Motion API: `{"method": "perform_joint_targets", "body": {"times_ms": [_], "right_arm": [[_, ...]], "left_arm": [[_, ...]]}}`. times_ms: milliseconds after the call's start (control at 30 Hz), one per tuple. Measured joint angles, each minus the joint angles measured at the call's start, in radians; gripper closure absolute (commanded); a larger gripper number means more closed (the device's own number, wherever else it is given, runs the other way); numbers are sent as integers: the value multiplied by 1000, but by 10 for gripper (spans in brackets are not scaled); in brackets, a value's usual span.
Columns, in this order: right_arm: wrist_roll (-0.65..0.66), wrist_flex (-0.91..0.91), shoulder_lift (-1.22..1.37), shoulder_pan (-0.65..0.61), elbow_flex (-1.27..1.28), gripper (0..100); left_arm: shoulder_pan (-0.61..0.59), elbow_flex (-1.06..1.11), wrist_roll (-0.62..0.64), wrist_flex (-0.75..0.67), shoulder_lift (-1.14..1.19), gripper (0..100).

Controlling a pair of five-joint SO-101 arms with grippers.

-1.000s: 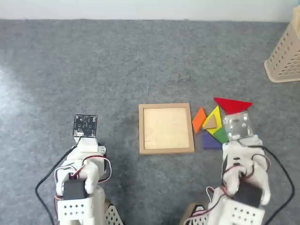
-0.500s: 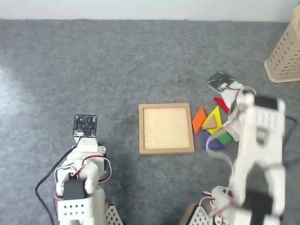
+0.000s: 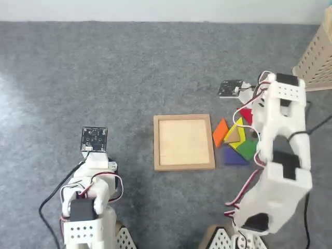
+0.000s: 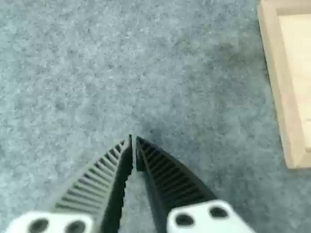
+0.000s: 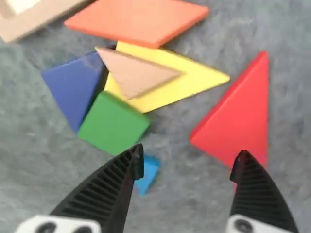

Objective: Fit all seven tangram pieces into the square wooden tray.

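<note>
**Tray and pieces.** Your square wooden tray point(image 3: 156, 142) lies flat on the grey carpet-like surface point(image 3: 129, 78). All the tangram pieces cluster just beside the tray, on its right-arm side and outside it.
- The orange parallelogram point(image 5: 136, 19) lies nearest the tray.
- Next is the yellow triangle point(image 5: 189, 80), with the tan triangle point(image 5: 133, 73) lying on it.
- The dark blue triangle point(image 5: 73, 87) and the green square point(image 5: 112, 124) adjoin the yellow triangle.
- A small light blue piece point(image 5: 147, 172) lies just beside the green square.
- The red triangle point(image 5: 238, 121) lies farthest from the tray.

**Pincers.** Your right pincer point(image 5: 190, 153) hovers over this cluster, jaws wide. Your left pincer point(image 4: 132, 141) sits on the tray's opposite side, jaws narrowed almost to touching.
</note>
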Motion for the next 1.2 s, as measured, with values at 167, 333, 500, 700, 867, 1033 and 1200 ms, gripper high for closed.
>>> {"method": "perform_joint_targets", "body": {"times_ms": [167, 333, 500, 700, 867, 1033, 1200], "right_arm": [[52, 0, 97, 0, -114, 705], [58, 2, 226, 0, -238, 705], [63, 11, 347, 0, -348, 705], [158, 101, 356, 2, -393, 706], [195, 158, 356, 32, -442, 706], [256, 198, 356, 61, -445, 706], [262, 180, 365, 61, -445, 706]], "left_arm": [[0, 0, 0, 0, 0, 988], [0, 0, 0, 0, 0, 988], [0, 0, 0, 0, 0, 988], [0, 0, 0, 0, 0, 988], [0, 0, 0, 0, 0, 988], [0, 0, 0, 0, 0, 988], [0, 0, 0, 0, 0, 988]]}}
